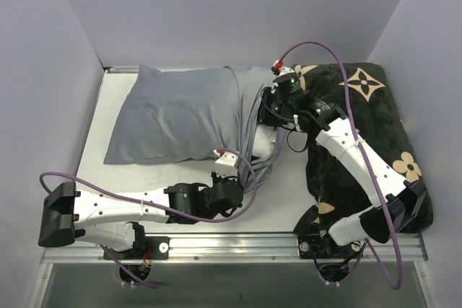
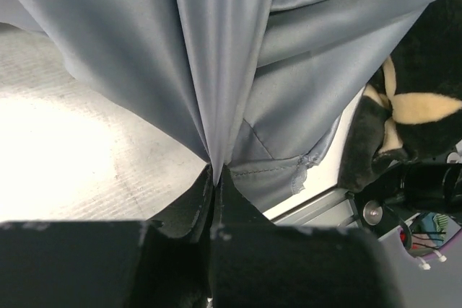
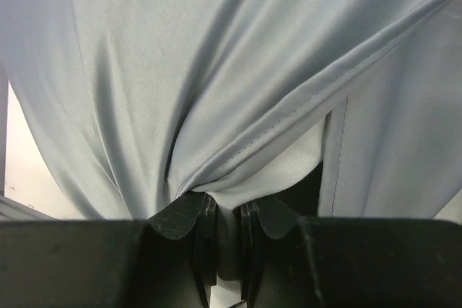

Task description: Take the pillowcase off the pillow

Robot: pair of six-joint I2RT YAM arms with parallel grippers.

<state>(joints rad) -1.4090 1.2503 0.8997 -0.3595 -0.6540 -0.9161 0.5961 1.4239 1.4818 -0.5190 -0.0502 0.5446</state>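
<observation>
Left gripper (image 2: 215,174): clamped on grey smooth-fabric pillowcase (image 1: 173,113) hem.
Right gripper (image 3: 227,203): pinching same hem.
Long axis: toward white table's (image 1: 289,196) left edge.

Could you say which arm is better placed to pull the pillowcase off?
Probably right: the right pincer grips the pillowcase opening and can draw back toward its base; the left arm reaches across.

Pillowcase (image 1: 173,117) lies across the left and middle of the table (image 1: 289,203), filled end to the left, loose open end to the right. Cushion (image 1: 375,128) sits on the table's right side, just beside that open end and under the right arm. Left gripper (image 1: 229,158) is at the open end's near edge. Right gripper (image 1: 267,104) is at its far right edge, between pillowcase and cushion.
</observation>
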